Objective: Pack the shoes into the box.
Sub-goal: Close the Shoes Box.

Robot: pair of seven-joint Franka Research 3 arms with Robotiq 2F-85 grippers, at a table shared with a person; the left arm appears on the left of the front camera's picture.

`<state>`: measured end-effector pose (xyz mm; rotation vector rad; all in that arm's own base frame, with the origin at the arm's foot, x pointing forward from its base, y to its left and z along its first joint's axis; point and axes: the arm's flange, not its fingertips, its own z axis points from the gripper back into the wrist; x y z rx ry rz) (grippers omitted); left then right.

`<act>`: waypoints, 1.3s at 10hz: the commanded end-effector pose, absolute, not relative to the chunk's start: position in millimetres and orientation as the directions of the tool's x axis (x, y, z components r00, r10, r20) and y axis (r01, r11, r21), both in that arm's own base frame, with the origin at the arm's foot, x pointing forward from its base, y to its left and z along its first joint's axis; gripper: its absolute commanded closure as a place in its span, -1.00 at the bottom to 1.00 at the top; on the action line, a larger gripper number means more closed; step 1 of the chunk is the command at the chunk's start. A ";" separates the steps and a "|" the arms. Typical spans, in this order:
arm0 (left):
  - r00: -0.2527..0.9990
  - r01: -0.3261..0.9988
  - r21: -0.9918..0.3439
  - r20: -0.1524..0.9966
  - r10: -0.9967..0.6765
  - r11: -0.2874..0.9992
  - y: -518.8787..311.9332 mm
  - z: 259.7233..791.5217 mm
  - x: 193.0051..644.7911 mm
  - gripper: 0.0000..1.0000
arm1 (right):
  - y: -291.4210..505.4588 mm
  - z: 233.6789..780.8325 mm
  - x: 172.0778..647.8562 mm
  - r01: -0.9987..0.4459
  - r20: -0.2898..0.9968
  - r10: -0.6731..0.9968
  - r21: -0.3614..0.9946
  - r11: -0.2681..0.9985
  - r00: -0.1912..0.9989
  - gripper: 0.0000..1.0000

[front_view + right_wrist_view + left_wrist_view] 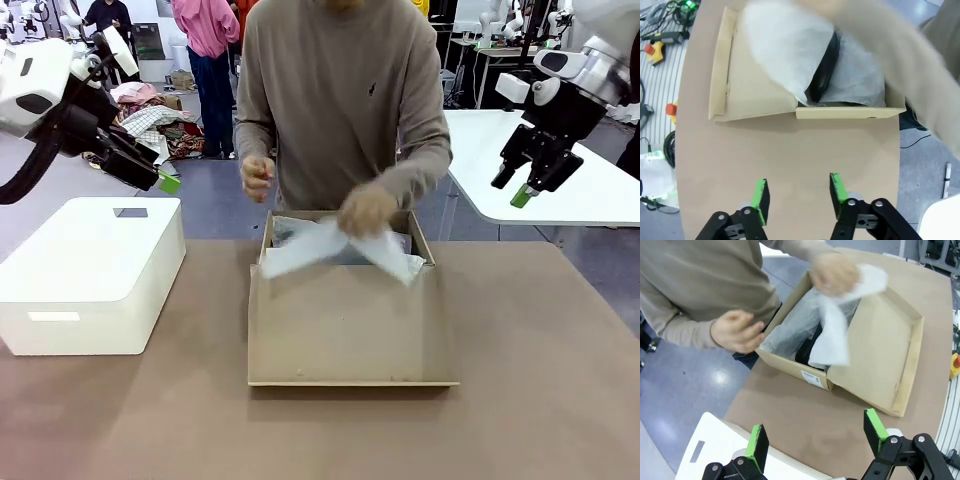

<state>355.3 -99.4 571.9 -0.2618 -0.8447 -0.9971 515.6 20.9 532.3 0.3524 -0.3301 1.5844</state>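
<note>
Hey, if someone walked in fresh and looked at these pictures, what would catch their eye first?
The person's blurred hand at the far side holds white tissue paper over the open box in the middle, with a glossy black shoe showing beneath the paper. The left end effector and right end effector hang open to either side, and a white container sits at the robot's left.

This is looking like a robotics lab. Cables (661, 22) and emergency-stop buttons (654, 50) are lying on a ribbed surface beside the table (790, 150).

A hand (835, 272) holds white tissue (832, 337) over the open box (790, 364).
</note>
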 end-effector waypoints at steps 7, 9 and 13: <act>0.252 0.832 0.167 0.736 -0.628 0.529 -97.8 571.2 356.1 -1.00 | 17.9 527.2 525.9 -0.998 0.415 0.910 -0.056 0.015 -0.010 1.00; 0.252 0.832 0.167 0.736 -0.628 0.529 -97.8 571.2 356.1 -1.00 | 17.3 528.8 523.3 -0.997 0.401 0.916 -0.066 0.050 0.020 1.00; 0.252 0.832 0.167 0.736 -0.628 0.529 -97.8 571.2 356.1 -1.00 | 14.8 531.4 528.7 -0.999 0.404 0.915 -0.052 0.005 -0.016 1.00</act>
